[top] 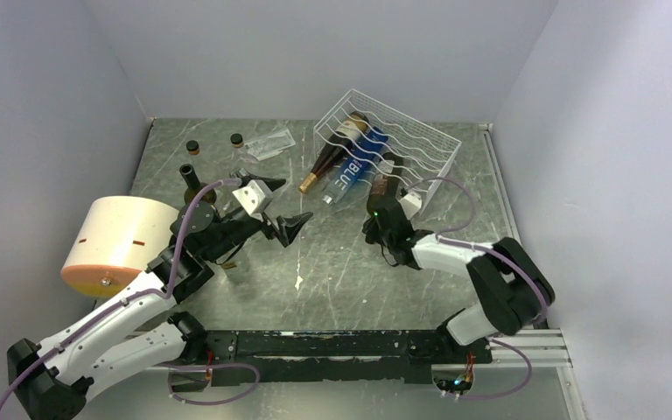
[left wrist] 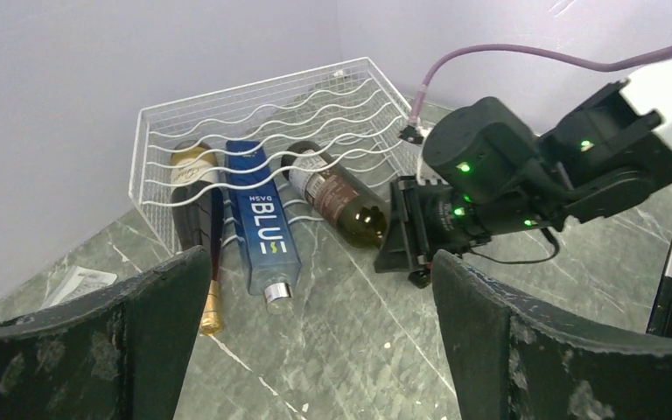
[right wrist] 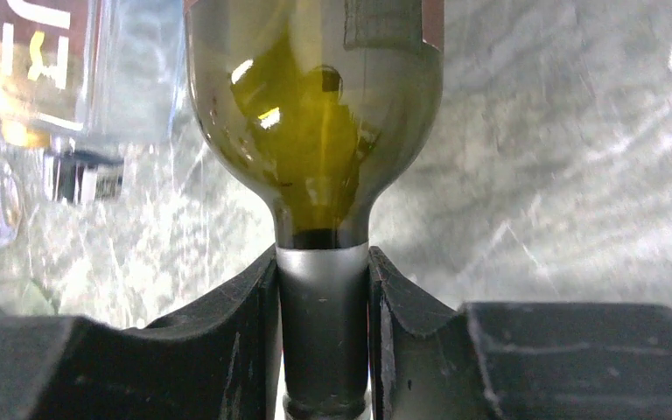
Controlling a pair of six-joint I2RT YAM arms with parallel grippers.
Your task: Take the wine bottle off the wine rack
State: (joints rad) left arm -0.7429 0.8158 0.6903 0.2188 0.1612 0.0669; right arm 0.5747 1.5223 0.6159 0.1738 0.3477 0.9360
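Observation:
The white wire wine rack stands at the back right of the table. Three bottles lie in it, necks pointing toward me. The rightmost is a green-brown wine bottle with a dark grey capsule. My right gripper is shut on this bottle's neck, one finger pressed against each side. My left gripper hovers open over the table left of the rack, with nothing between its fingers.
A dark bottle with a gold neck and a blue "DASH BLUE" bottle lie beside the held one. A cream cylinder sits at the left. A small dark bottle, two vials and a plastic bag lie behind it.

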